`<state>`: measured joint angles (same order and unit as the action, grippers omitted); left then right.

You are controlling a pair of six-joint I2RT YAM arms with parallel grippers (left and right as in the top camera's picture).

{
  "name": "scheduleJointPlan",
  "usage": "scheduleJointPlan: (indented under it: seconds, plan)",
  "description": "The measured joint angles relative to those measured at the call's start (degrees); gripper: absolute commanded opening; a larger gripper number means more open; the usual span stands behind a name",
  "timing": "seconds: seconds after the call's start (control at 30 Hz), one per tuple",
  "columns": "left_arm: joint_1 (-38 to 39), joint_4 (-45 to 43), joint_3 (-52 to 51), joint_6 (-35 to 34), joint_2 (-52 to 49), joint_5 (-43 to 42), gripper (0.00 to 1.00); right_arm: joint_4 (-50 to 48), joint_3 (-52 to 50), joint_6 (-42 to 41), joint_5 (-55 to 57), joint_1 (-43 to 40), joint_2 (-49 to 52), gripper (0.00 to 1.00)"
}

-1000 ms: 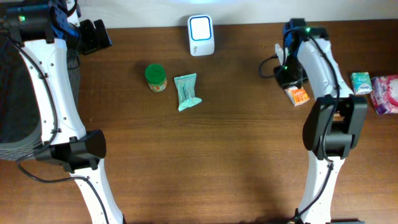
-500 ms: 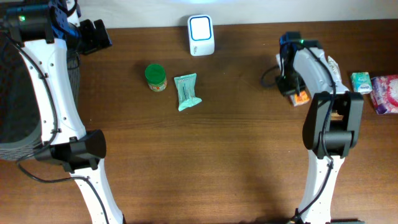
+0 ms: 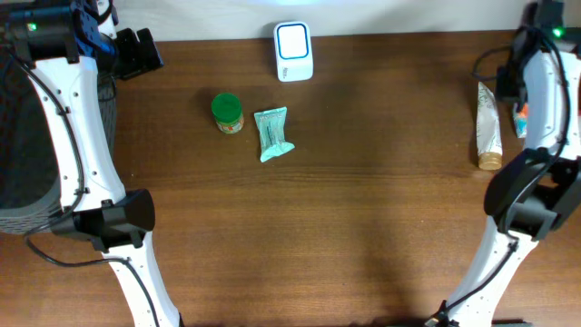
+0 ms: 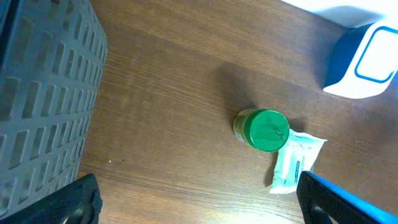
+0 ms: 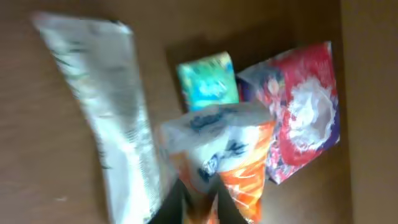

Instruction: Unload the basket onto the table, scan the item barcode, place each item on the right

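Observation:
The scanner [image 3: 293, 52], a white box with a blue face, stands at the table's back edge and also shows in the left wrist view [image 4: 367, 59]. My right gripper [image 5: 199, 200] is shut on an orange and white packet [image 5: 227, 155], held blurred above other items. In the overhead view that packet [image 3: 520, 118] hangs at the far right under the right gripper [image 3: 524, 98]. My left gripper [image 3: 136, 53] is at the back left, open and empty, its fingers [image 4: 74, 205] wide apart.
A green-lidded jar [image 3: 227, 113] and a teal pouch [image 3: 273, 133] lie left of centre. A white tube [image 3: 489, 125] lies at the right. Below the right gripper sit a green pack [image 5: 208, 81] and a red-purple pack [image 5: 301, 106]. A dark basket [image 4: 43, 93] stands at the left.
My right arm swung from mid-right to the far right edge, carrying the orange and white packet and uncovering the white tube. The left arm has not moved.

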<state>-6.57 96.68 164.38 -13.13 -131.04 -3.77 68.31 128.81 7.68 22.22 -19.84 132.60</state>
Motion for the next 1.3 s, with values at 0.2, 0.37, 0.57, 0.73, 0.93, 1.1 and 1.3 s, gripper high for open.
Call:
scheduleJointPlan:
  seconds: [0.2, 0.37, 0.57, 0.73, 0.93, 1.1, 1.3]
  plan:
    - [0.0, 0.0, 0.0, 0.0, 0.0, 0.0, 0.99, 0.2, -1.9, -4.2, 0.0, -3.7, 0.0, 0.58]
    - [0.0, 0.0, 0.0, 0.0, 0.0, 0.0, 0.99, 6.5, 6.4, -5.8, -15.2, 2.4, 0.0, 0.71]
    - [0.0, 0.0, 0.0, 0.0, 0.0, 0.0, 0.99, 8.7, 7.7, -6.3, -49.6, 15.7, -0.2, 0.99]
    - [0.0, 0.0, 0.0, 0.0, 0.0, 0.0, 0.99, 5.1, 3.0, -6.4, -53.4, 27.6, -0.2, 0.99]
    - [0.0, 0.0, 0.0, 0.0, 0.0, 0.0, 0.99, -5.2, -5.4, -11.6, -54.4, 34.5, 1.6, 0.99]
    - [0.0, 0.0, 0.0, 0.0, 0.0, 0.0, 0.99, -21.2, -16.8, -21.3, -54.7, 39.5, 2.6, 0.99]
    - [0.0, 0.0, 0.0, 0.0, 0.0, 0.0, 0.99, -25.9, -19.8, -29.9, -49.9, 43.9, 2.6, 0.94]
